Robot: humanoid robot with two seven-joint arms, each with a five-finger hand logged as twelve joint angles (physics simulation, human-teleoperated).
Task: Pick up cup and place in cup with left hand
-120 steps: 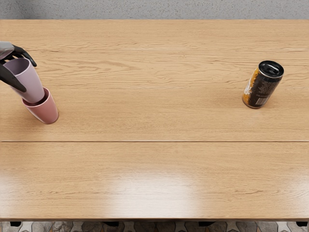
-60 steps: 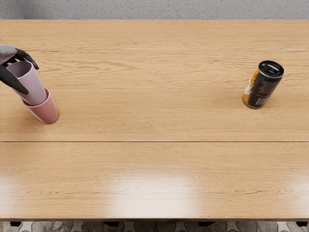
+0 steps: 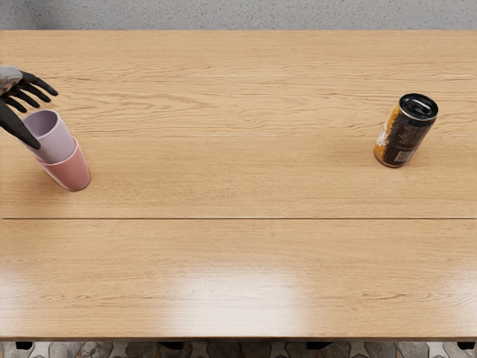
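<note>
At the picture's left edge, my left hand [image 3: 45, 118] is open, its fingers spread above and behind the cups and its thumb passing in front of the upper cup's rim. The lilac cup [image 3: 56, 142] sits inside the pink cup [image 3: 72, 171], with its upper part standing out above the pink rim. Upright on the table, the pink cup holds the lilac one. Part of the lilac cup's left side is hidden behind the thumb.
A black and orange can [image 3: 406, 133] stands upright on the right side of the wooden table [image 3: 238, 179]. The table's front edge runs along the bottom of the picture.
The lilac cup has sunk lower into the pink cup. My left hand has let go of it, its fingers now spread and raised off the rim. The pink cup and the can have not moved.
</note>
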